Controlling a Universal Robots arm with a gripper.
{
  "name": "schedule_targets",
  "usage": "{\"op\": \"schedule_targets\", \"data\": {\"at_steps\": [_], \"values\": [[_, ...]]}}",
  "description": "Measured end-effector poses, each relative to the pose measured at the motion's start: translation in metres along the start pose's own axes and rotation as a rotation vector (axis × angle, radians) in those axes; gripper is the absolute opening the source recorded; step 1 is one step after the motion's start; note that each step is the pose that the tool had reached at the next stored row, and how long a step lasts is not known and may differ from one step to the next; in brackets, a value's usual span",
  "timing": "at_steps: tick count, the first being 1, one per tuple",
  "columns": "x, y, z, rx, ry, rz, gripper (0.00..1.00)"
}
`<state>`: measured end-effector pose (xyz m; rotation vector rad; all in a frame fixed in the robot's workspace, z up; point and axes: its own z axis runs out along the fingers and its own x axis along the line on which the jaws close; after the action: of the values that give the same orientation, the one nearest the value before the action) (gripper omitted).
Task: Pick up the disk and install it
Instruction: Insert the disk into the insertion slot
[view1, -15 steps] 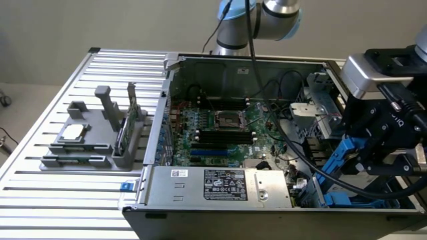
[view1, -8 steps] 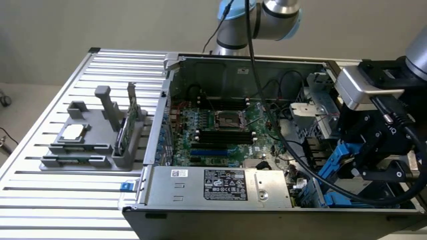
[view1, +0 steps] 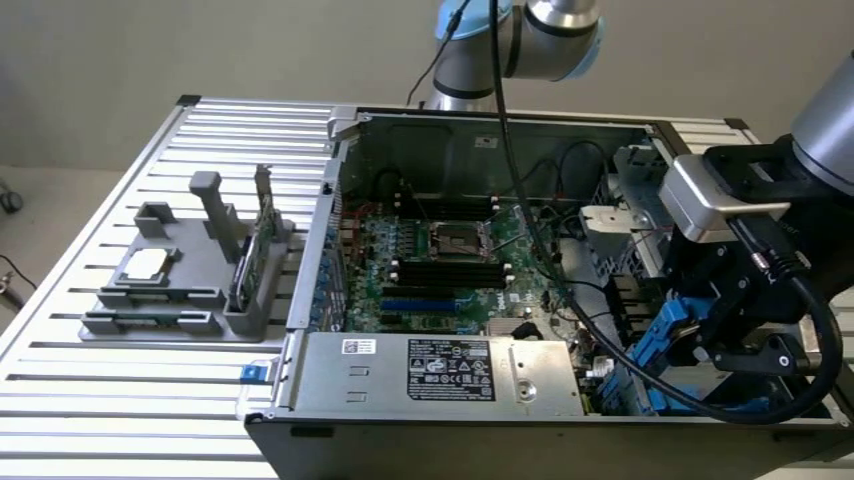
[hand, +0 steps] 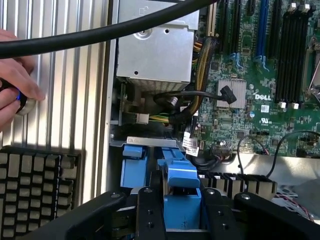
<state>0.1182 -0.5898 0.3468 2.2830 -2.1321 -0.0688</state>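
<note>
Table (view1: 134, 400): slatted metal, carrying the open computer case and, well apart towards the exterior view's left, a grey parts holder (view1: 174, 290).
Computer case (view1: 507, 118): lying on its side, lid off, the inside exposed.
Arm (view1: 534, 40): reaches over the case and down into the corner at the exterior view's right.
Motherboard (view1: 441, 260): bare in the middle of the case, well clear of the work.
Power supply (view1: 441, 372): silver box along the near wall, just beside the drive bay.
Drive bay (hand: 137, 150): blue plastic fittings, with loose wiring close by.
Claw (hand: 182, 220): black fingers clamped on either side of a blue carrier.
Disk (hand: 182, 192): held in the claw by its carrier, low inside the case at the bay; its metal face is hidden.
Hand (hand: 15, 85): a person's hand rests on the table outside the case.
Cable (hand: 100, 35): thick black lead slung across the wrist view.
Risk, jamming: a tilted carrier would likely bind on the bay guides.
Risk, wiring: nearby leads could get pinched under the disk.
Risk, snag: the slung cable may catch on the case edge.
</note>
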Motion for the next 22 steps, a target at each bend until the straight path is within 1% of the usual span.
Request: {"op": "schedule_targets", "data": {"at_steps": [4,13,16,17,18,19,22], "values": [[0.0001,-0.0002,0.0045,-0.0001,0.0003,-0.007,0.33],[-0.0002,-0.0001,0.0047,-0.0004,0.0008,-0.015,0.33],[-0.0005,-0.0002,0.0051,-0.0002,-0.0007,-0.016,0.33],[-0.0005,-0.0003,0.0053,0.0001,-0.0011,-0.016,0.36],[-0.0005,-0.0003,0.0049,-0.0002,-0.0002,-0.016,0.36],[-0.0004,-0.0002,0.0044,-0.0003,0.0005,-0.016,0.43],[-0.0004,-0.0001,0.0035,-0.0003,0.0006,-0.016,0.43]]}}
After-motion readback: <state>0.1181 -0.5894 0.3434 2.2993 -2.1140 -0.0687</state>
